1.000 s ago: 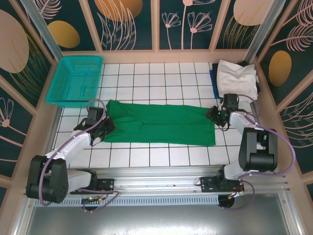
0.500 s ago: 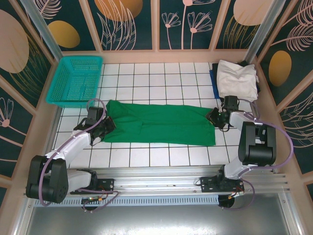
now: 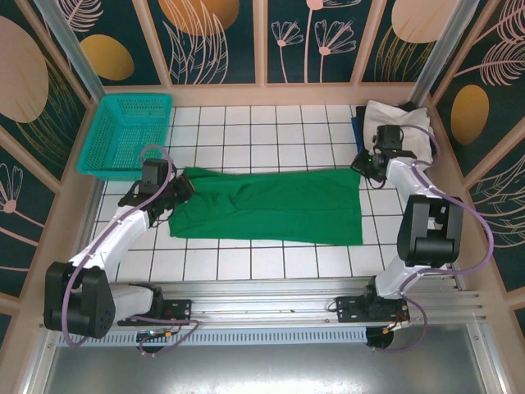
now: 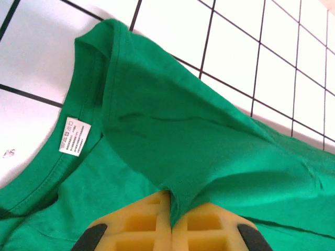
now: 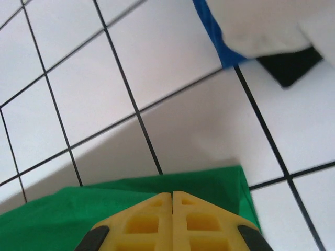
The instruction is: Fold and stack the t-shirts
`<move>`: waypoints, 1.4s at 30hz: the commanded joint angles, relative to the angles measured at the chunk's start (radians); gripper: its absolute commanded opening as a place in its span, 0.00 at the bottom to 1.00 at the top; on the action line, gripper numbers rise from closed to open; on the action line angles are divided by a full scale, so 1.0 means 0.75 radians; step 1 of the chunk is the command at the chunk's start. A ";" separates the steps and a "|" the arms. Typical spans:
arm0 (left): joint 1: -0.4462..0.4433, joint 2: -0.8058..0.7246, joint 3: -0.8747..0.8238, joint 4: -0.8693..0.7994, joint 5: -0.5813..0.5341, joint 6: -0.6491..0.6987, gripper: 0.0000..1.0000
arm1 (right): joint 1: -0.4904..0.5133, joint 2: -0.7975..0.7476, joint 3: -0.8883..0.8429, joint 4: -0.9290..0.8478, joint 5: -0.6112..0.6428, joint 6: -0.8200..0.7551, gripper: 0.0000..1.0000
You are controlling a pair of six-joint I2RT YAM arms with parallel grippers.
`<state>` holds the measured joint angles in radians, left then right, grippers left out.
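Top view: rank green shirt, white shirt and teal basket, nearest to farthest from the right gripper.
1. Green shirt: its corner is pinched by the right gripper.
2. White shirt: just behind, far right.
3. Teal basket: far left corner.

A teal plastic mesh basket (image 3: 127,135) sits in the far left corner of the tabletop (image 3: 271,131), close against the left wall and turned slightly askew. The tabletop is covered in white square tiles with dark grout lines. Dark teal wall panels (image 3: 221,33) painted with tan leaves, flowers and orange ovals, set in pale wooden frames, close it in on three sides. A silver metal rail (image 3: 262,295) runs along the near edge.
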<state>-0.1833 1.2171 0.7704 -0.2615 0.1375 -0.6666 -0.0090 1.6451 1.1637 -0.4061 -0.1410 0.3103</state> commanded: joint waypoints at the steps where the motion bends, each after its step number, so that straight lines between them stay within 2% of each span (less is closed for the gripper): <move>1: 0.004 -0.052 -0.074 -0.047 -0.006 -0.005 0.00 | 0.151 -0.026 -0.120 -0.081 0.279 -0.181 0.00; 5: 0.003 -0.081 -0.170 -0.037 0.003 -0.031 0.00 | 0.233 -0.003 -0.280 -0.024 0.449 -0.128 0.00; 8: 0.003 -0.106 -0.194 -0.057 -0.002 -0.032 0.00 | 0.219 -0.031 -0.361 0.007 0.458 -0.098 0.00; 12: 0.003 -0.137 -0.176 -0.092 -0.018 -0.032 0.00 | 0.166 -0.098 -0.399 0.022 0.361 -0.081 0.00; 14: 0.004 -0.144 -0.156 -0.110 -0.020 -0.027 0.00 | 0.146 -0.129 -0.397 0.023 0.291 -0.072 0.03; 19: 0.003 -0.156 -0.122 -0.146 -0.042 -0.017 0.00 | 0.137 -0.182 -0.438 0.042 0.162 -0.048 0.06; 22: 0.003 -0.152 -0.109 -0.153 -0.042 -0.016 0.00 | 0.131 -0.188 -0.439 0.013 0.159 -0.032 0.03; 25: 0.004 -0.150 -0.100 -0.166 -0.043 -0.012 0.00 | 0.124 -0.200 -0.449 -0.010 0.174 -0.019 0.11; 28: 0.003 -0.152 -0.096 -0.173 -0.045 -0.011 0.00 | 0.114 -0.184 -0.465 -0.044 0.179 0.008 0.13; 30: 0.003 -0.152 -0.094 -0.174 -0.037 -0.013 0.00 | 0.115 -0.186 -0.469 -0.067 0.181 0.026 0.23; 33: 0.003 -0.146 -0.086 -0.176 -0.026 -0.012 0.00 | 0.124 -0.240 -0.471 -0.072 0.150 0.054 0.26; 35: 0.004 -0.142 -0.077 -0.188 -0.024 -0.008 0.00 | 0.132 -0.295 -0.476 -0.058 0.109 0.067 0.35; 39: 0.003 -0.150 -0.051 -0.207 -0.010 -0.005 0.00 | 0.169 -0.369 -0.518 0.054 0.000 0.099 0.37; 42: 0.003 -0.139 -0.016 -0.236 0.009 0.002 0.00 | 0.210 -0.348 -0.566 0.170 -0.104 0.133 0.37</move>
<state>-0.1833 1.1175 0.7094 -0.3992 0.1287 -0.6785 0.1196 1.3769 0.7773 -0.3664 -0.1188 0.3691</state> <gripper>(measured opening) 0.054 0.374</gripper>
